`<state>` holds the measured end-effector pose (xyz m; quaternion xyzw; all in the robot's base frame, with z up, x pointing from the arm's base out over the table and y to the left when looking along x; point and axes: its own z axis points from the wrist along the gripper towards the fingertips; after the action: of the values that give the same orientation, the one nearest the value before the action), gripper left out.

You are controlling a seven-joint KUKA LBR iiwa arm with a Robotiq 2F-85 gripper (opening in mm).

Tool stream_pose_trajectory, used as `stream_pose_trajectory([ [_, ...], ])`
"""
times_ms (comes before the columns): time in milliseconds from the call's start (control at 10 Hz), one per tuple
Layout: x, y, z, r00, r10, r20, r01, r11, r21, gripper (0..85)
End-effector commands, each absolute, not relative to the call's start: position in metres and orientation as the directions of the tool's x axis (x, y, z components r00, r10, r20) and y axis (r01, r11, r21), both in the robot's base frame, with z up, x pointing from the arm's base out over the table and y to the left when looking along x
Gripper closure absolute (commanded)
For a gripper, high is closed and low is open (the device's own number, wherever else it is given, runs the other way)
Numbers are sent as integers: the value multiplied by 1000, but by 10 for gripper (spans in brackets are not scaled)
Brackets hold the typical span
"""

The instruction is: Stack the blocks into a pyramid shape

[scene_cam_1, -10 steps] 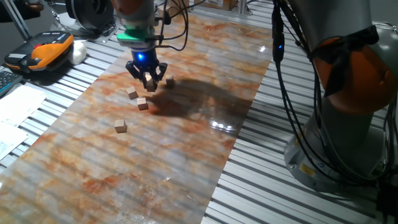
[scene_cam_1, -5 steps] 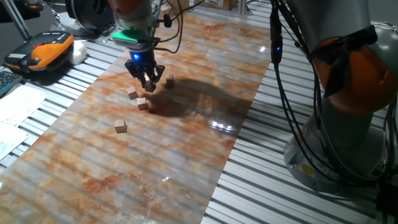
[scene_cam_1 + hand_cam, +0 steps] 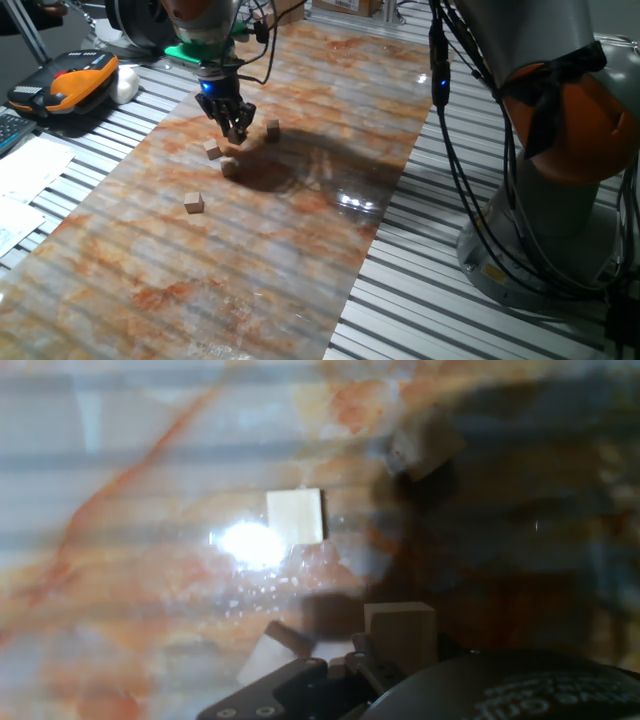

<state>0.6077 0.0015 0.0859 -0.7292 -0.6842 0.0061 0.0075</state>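
Four blocks show on the marbled counter [image 3: 300, 200] in the fixed view: one [image 3: 272, 128] just right of the hand [image 3: 234, 128], one [image 3: 212, 150] below-left of it, one [image 3: 230, 167] near that, and one [image 3: 194, 203] well apart toward the front. The hand hangs low over the group; its fingers pinch a block. In the hand view, a block [image 3: 400, 634] sits close to the fingers, another [image 3: 295, 516] lies in the glare, a third [image 3: 425, 448] in shadow.

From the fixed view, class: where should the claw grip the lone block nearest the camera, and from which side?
Grip the lone block across two opposite vertical side faces, coming straight down from above. It lies flat and apart from the others, so the claw fingers have room on either side.
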Motion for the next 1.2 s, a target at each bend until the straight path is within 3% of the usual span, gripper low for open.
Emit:
stream_pose_trajectory([
  [0, 608, 2, 86, 126, 992, -1, 992, -126, -21, 850],
  [1100, 607, 0, 82, 85, 996, -31, 995, -87, -44, 850],
])
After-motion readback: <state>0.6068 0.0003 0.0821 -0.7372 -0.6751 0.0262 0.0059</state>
